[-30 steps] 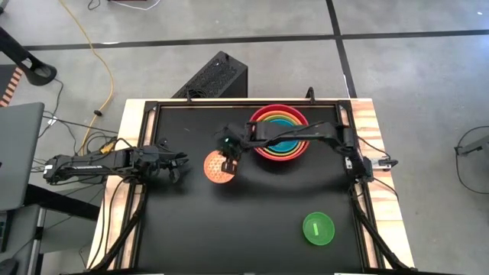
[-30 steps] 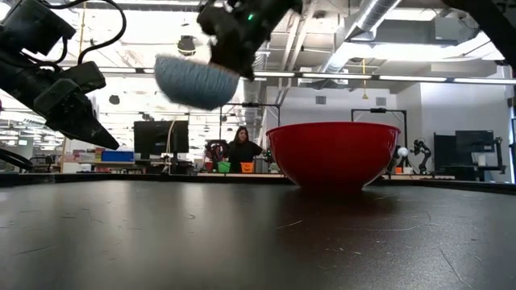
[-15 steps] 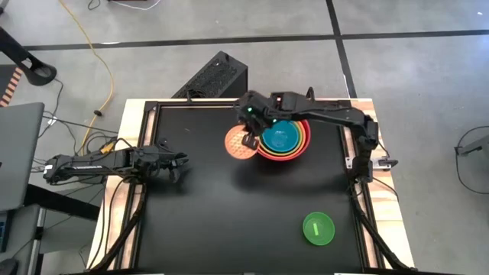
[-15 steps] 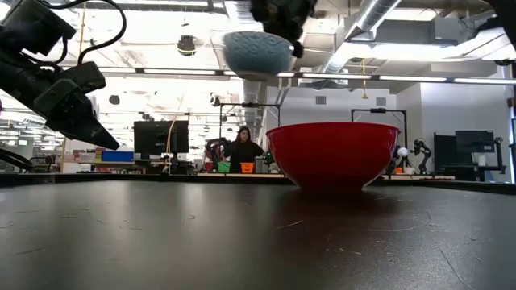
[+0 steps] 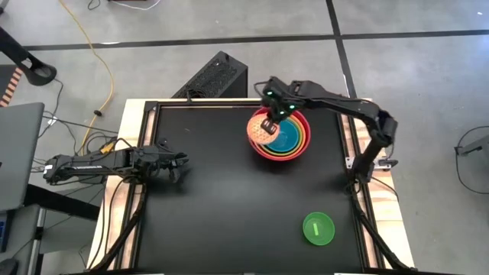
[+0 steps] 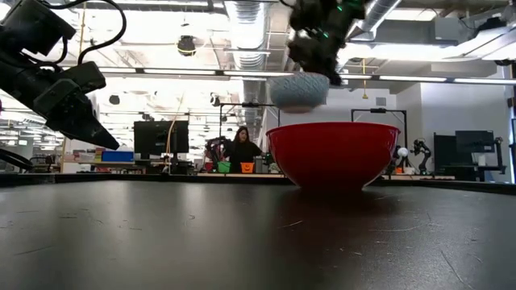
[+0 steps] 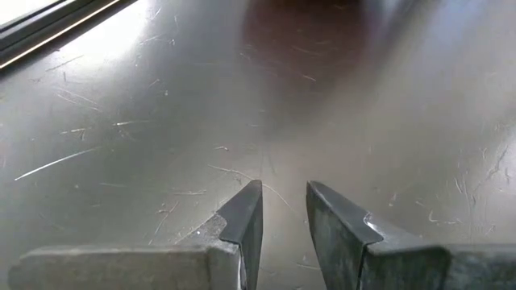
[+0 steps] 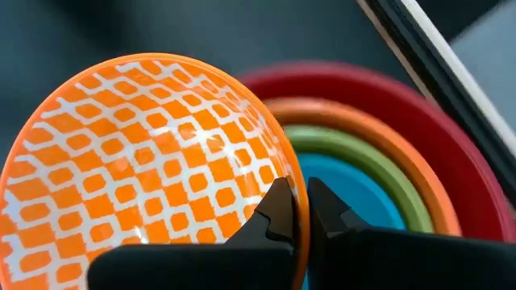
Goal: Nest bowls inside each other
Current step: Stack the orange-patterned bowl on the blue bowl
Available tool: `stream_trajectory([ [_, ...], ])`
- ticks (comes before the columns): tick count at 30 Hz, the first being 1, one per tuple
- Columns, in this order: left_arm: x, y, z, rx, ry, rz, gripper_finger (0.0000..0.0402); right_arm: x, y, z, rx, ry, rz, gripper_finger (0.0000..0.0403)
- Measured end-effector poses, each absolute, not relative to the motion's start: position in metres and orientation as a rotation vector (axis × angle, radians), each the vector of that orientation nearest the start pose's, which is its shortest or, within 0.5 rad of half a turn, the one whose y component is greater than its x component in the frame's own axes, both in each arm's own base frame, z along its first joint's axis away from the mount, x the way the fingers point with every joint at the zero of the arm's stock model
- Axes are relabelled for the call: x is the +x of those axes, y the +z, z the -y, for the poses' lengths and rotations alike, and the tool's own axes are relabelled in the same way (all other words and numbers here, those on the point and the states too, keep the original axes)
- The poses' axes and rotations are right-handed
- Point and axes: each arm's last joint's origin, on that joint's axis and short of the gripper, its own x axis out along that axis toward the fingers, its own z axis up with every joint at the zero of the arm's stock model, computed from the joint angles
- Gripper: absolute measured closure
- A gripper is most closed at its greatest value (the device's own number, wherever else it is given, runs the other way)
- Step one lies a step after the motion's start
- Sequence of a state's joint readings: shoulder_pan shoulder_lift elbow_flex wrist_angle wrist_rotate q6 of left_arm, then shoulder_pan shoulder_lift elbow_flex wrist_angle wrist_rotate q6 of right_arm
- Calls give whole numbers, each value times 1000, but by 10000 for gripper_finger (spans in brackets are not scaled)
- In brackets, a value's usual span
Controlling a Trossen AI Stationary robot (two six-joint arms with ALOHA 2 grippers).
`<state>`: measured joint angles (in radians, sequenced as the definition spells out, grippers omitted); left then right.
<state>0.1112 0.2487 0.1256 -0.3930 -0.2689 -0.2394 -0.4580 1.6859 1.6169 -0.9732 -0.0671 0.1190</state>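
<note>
My right gripper is shut on a small bowl, orange-and-white patterned inside and pale blue-grey outside. It hangs over the left rim of a nested stack at the table's far right: red bowl, then orange, lime green and blue. A small bright green bowl rests on the table near the right front. My left gripper waits low at the table's left, with a narrow gap between its fingers. My right gripper pinches the patterned bowl's rim, one finger inside the bowl and one outside it. The fingers come slanting down from above. The bowl is lifted clear, opening upward and a little tilted, just above the red bowl's rim.
A black box stands beyond the table's far edge, with a yellow cable on the floor. A laptop sits off the left side. In the low view a person sits far behind the table.
My right gripper has carried the patterned bowl from left of the stack toward the table's far right and a little up, rolling its wrist. The bowl, held clear of the table throughout, now hangs over the stack's left rim.
</note>
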Motion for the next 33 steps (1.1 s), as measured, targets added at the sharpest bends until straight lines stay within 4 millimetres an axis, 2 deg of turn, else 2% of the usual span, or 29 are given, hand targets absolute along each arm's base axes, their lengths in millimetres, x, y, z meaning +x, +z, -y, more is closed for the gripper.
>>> stream_trajectory([
  [6, 96, 151, -19, -190, 431, -470, 315, 275, 288, 167, 494, -518, -987, 394],
  [9, 96, 151, -18, -190, 431, -470, 315, 265, 274, 169, 519, -542, -971, 394],
  [19, 96, 151, -18, -190, 431, -470, 315, 264, 247, 171, 508, -585, -1018, 394],
  [33, 96, 151, -18, -190, 431, -470, 315, 261, 242, 170, 484, -651, -1057, 394],
])
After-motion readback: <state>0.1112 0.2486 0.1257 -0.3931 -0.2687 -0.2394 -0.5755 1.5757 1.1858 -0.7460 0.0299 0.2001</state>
